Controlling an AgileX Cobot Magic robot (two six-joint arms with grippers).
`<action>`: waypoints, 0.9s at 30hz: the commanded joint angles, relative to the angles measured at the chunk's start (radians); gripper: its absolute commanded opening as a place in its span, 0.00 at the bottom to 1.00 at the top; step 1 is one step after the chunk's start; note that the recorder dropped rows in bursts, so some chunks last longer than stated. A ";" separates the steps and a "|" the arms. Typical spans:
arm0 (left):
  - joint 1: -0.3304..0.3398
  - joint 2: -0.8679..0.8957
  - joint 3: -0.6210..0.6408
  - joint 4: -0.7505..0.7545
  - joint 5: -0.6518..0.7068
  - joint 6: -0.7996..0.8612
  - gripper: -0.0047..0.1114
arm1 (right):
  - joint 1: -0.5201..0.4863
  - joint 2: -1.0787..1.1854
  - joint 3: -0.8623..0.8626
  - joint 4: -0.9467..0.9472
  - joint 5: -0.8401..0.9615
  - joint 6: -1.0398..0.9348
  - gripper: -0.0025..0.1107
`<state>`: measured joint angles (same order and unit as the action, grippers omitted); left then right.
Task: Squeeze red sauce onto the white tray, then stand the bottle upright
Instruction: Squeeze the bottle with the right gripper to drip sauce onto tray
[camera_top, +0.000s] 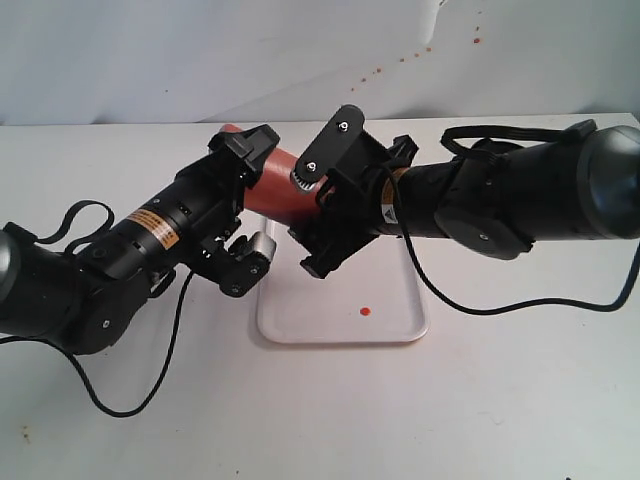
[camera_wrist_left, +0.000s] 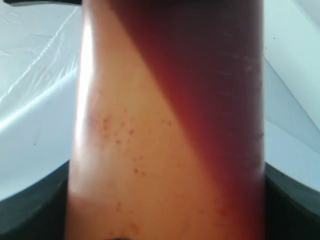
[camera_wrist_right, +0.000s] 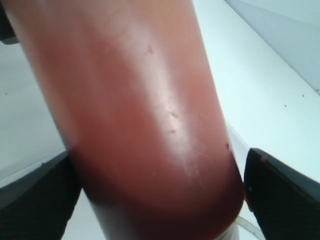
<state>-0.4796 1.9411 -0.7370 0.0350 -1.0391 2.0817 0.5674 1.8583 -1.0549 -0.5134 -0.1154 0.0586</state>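
Note:
The bottle (camera_top: 281, 186), orange-red and translucent, hangs tilted over the far left part of the white tray (camera_top: 395, 325). Its base points up and left, and its cap end is hidden behind my right gripper. My left gripper (camera_top: 254, 202) is shut on the bottle's upper body. My right gripper (camera_top: 316, 206) is shut on its lower part. In the left wrist view the bottle (camera_wrist_left: 165, 120) fills the frame between the black fingers (camera_wrist_left: 35, 210). The right wrist view shows its dark red shoulder (camera_wrist_right: 150, 150) between the fingers (camera_wrist_right: 280, 190). One round drop of red sauce (camera_top: 365, 311) lies on the tray.
Both black arms reach in from the sides, and their cables (camera_top: 520, 300) loop over the white table on either side of the tray. Small brownish-red specks (camera_top: 402, 59) mark the white back wall.

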 joint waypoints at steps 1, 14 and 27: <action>-0.001 -0.010 0.000 -0.021 -0.033 -0.004 0.04 | -0.016 -0.002 0.000 0.021 -0.019 0.005 0.72; -0.001 -0.010 0.000 -0.048 -0.033 -0.004 0.04 | -0.016 -0.002 0.000 0.095 -0.042 0.005 0.72; -0.001 -0.010 0.000 -0.048 -0.033 -0.004 0.04 | -0.016 -0.002 0.000 0.109 -0.031 0.003 0.95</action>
<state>-0.4796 1.9411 -0.7370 0.0059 -1.0372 2.0859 0.5615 1.8583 -1.0527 -0.4155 -0.1246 0.0543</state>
